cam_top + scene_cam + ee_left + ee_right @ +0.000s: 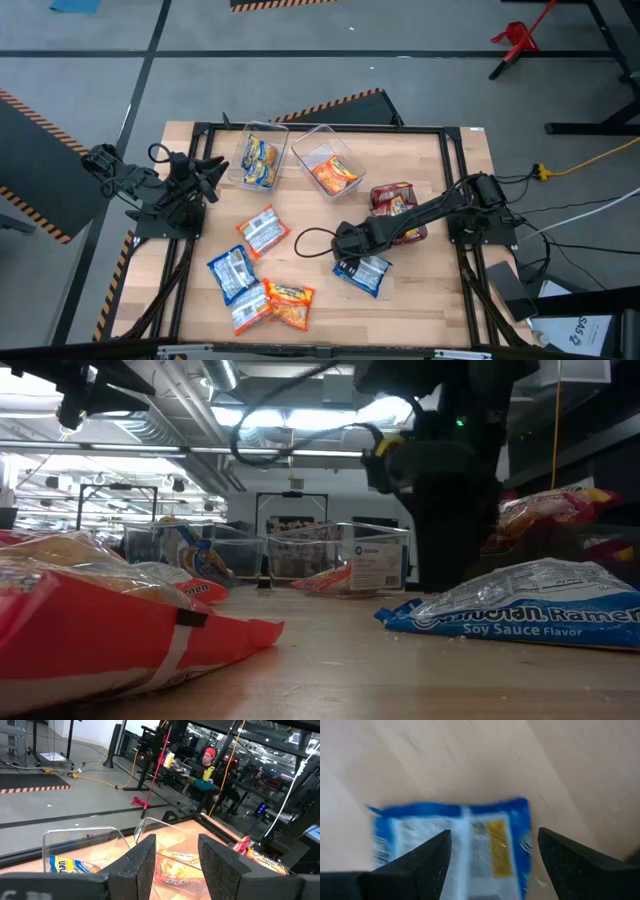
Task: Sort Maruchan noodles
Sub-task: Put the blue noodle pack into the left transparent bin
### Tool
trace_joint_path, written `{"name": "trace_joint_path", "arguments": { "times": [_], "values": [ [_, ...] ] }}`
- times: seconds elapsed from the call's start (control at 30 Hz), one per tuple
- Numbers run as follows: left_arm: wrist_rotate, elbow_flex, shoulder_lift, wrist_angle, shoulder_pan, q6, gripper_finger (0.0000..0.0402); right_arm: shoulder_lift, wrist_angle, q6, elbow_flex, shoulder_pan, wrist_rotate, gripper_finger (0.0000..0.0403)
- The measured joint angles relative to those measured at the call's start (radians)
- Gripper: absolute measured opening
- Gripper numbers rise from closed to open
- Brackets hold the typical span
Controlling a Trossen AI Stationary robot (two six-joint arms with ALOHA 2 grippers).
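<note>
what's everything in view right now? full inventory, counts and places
blue ramen packets: two, blue-white; one under right gripper, one front-left
orange ramen packets: one or two overlapping, front-centre
orange-edged packet: one, mid-table
red-brown packets: stack, count unclear, right side
clear bins: two, far edge; one holds a yellow-blue packet, the other an orange packet
table: one, light wood
person: one, background beyond the table
left gripper: open, parked at left edge
right gripper: open, above a blue packet

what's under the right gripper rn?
A blue-and-white noodle packet lies flat on the wooden table, directly below the open right gripper, whose fingers straddle it without touching it yet. The arm covers part of the packet in the high view; whether anything lies beneath it can't be seen.
</note>
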Motion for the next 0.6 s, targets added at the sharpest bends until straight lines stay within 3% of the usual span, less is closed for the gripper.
{"name": "trace_joint_path", "arguments": {
  "times": [0.23, 0.33, 0.43, 0.6],
  "values": [
    [0.000, 0.000, 0.000, 0.000, 0.000, 0.000, 0.0141, -0.003, 0.047, 0.036, -0.072, 0.000, -0.074, 0.0279],
    [0.000, 0.000, 0.000, 0.000, 0.000, 0.000, 0.0141, -0.005, 0.047, 0.036, -0.081, 0.000, -0.078, 0.0261],
    [0.006, 0.000, 0.000, 0.000, 0.000, -0.001, 0.0141, -0.005, 0.045, 0.036, -0.082, 0.000, -0.077, 0.0211],
    [0.018, 0.000, 0.000, 0.000, 0.000, -0.002, 0.0141, -0.005, 0.052, 0.036, -0.083, -0.001, -0.082, 0.0082]
  ]
}}
